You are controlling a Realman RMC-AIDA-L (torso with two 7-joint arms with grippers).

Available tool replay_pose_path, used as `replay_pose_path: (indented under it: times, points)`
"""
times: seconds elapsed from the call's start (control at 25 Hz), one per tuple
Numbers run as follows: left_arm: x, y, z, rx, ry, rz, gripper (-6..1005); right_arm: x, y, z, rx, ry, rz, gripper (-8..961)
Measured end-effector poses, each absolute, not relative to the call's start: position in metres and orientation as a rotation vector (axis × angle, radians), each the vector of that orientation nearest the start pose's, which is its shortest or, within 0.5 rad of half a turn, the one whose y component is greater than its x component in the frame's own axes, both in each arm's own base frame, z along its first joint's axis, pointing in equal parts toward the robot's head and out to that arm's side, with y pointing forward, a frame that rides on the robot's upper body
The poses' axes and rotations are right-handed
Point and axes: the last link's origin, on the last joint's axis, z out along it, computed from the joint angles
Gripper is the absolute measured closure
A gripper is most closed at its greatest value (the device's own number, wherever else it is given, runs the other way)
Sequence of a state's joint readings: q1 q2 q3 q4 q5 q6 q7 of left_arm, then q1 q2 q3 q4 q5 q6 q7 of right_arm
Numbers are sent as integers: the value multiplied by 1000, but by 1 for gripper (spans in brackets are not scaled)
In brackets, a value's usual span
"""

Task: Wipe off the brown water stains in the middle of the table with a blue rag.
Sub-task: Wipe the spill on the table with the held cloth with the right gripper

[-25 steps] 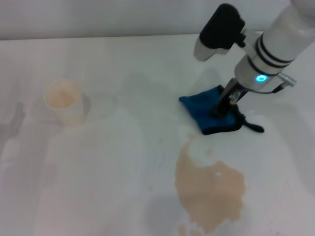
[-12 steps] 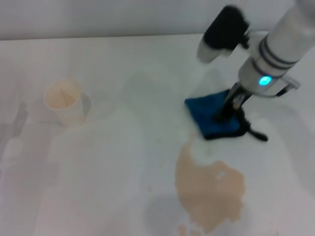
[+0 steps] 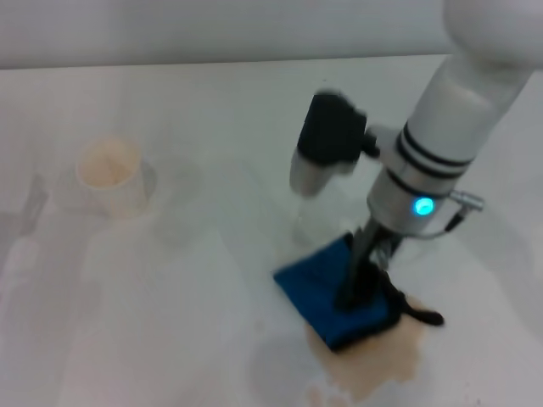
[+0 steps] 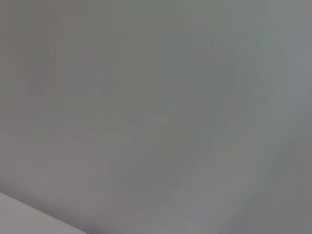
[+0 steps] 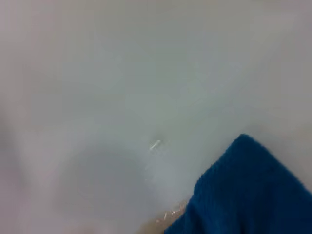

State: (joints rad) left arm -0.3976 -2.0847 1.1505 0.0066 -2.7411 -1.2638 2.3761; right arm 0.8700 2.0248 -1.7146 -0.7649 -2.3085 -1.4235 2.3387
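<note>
Looking down from the head camera, I start at the left, where a cream paper cup [image 3: 109,174] stands alone on the white bench [image 3: 170,280], well apart from the work. My left arm shows nowhere in that view, and its wrist camera gives me only a flat grey surface, but its jaws are open.

Toward the middle, my right arm comes in from the upper right corner and slopes down and leftward, its white forearm ringed with black bands and a blue light glowing at the wrist. A black block sticks out from the wrist toward the left. The right gripper [image 3: 355,288] points almost straight down, and its dark jaws are closed on the blue rag [image 3: 327,297], pressing it onto the bench.

The rag lies over the upper part of the brown water stains [image 3: 373,360], hiding most of the puddle; I see tan liquid only below and to the right of the cloth. The rag's black loop tail [image 3: 422,316] trails off to the right.

From the right wrist camera I get one blue corner of the rag [image 5: 248,190] and a thin tan edge of the stain [image 5: 158,222] beside it; the gripper's own fingers don't show there.
</note>
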Motion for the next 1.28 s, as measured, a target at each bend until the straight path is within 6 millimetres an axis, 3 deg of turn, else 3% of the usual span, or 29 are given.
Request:
replay_pose_path:
  times: [0.24, 0.4, 0.92, 1.28]
  points:
    - [-355, 301, -6, -1525, -974, -1019, 133, 192, 317, -91, -3076, 710, -962, 873]
    - [-355, 302, -6, -1527, -970, -1021, 133, 189, 315, -92, -3097, 696, -924, 879]
    - [-356, 301, -4, -1523, -965, -1018, 132, 186, 355, -102, -2928, 642, -607, 888]
    - [-356, 301, -3, -1524, -960, -1022, 132, 202, 379, -87, -2786, 820, -457, 889]
